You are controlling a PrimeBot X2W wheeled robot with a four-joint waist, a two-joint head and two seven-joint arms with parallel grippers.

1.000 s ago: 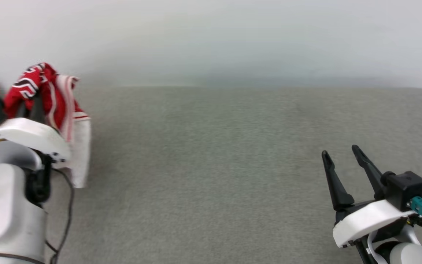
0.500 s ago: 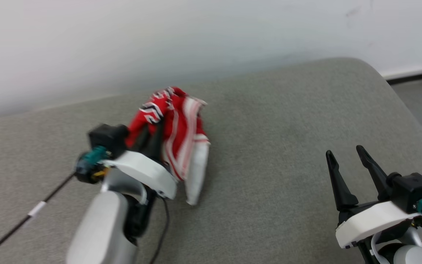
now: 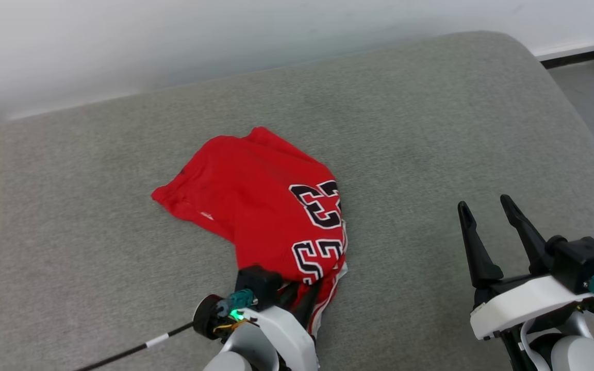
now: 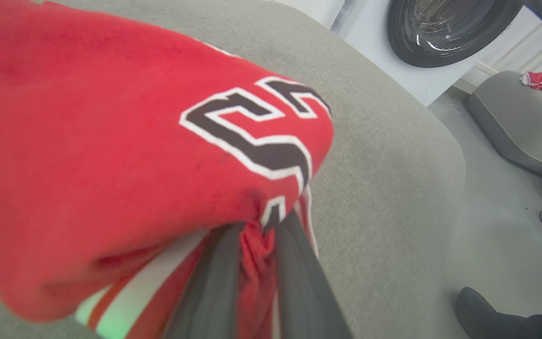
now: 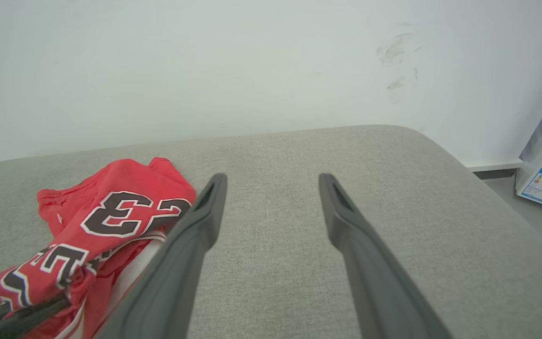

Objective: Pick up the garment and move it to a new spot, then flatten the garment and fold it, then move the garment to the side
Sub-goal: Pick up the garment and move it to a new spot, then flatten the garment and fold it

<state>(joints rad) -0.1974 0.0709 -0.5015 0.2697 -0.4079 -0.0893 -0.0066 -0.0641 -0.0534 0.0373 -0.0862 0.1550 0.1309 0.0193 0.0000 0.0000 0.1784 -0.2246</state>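
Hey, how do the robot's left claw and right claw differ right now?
The left claw is shut on the garment; the right claw is open, holding nothing. The left claw's fingers are half buried in red cloth; the right claw's stand bare. The left claw is at the garment's near end; the right claw is over bare grey cushion, apart from it. Both have two dark fingers.

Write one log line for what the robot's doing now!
left end effector: shut on garment | right end effector: open, empty | garment: rumpled on grey cushion
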